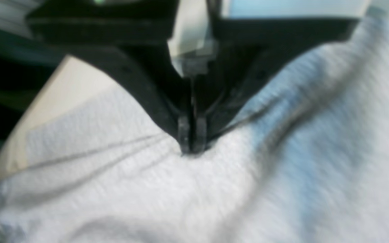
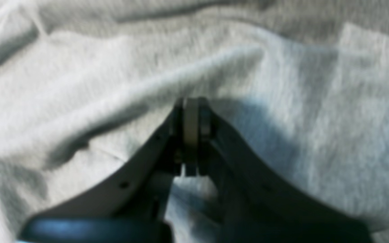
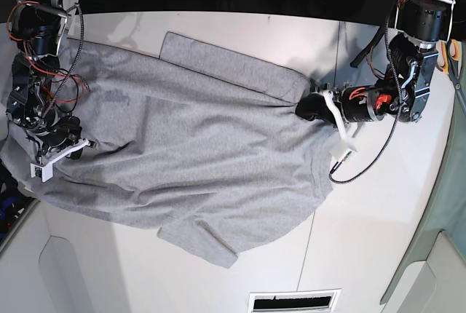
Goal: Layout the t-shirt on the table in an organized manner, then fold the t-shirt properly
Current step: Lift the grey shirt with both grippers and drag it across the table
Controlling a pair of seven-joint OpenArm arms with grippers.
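While both grippers pinched the shirt, uneven pulling risked dragging it crooked across the table.

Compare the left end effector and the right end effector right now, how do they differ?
The left end effector pinches the t-shirt at its edge on the base view's right, over bare table; the right end effector grips near the shirt's opposite end, on the base view's left. The left arm reaches in sideways across the table, while the right arm hangs down along the table's side. Both are shut on grey fabric.
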